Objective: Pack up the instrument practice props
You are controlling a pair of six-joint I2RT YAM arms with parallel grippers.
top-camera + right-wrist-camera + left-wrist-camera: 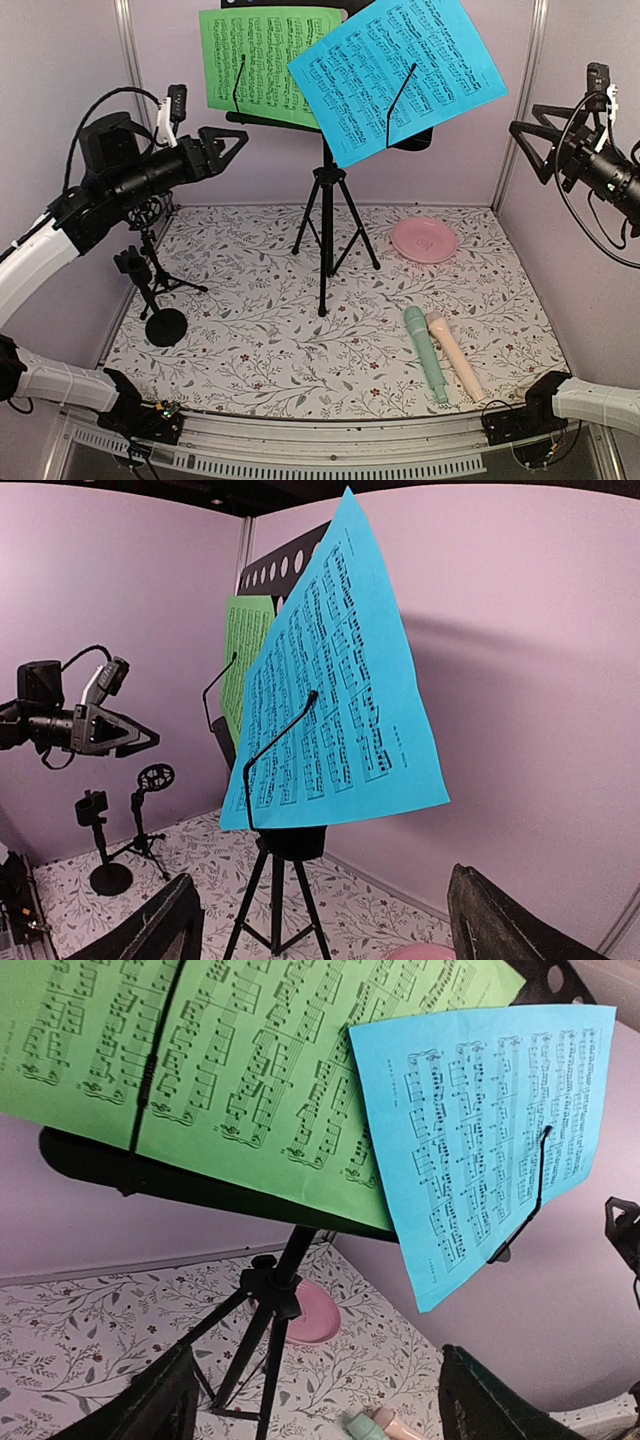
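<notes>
left claw [231, 152] wide, before green notation-printed page [262, 62]

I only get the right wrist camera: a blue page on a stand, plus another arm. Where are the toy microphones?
Observer: The mint-green microphone and pale-pink microphone lie side by side on the table, front right, near the right arm's base.
Operator: Is my gripper anywhere near them?
Observer: No. The right gripper hangs high by the right wall, open, well above them.
Operator: What's the pink sliver at my bottom edge?
Observer: A round pink dish, behind the microphones and right of the tripod.
</notes>
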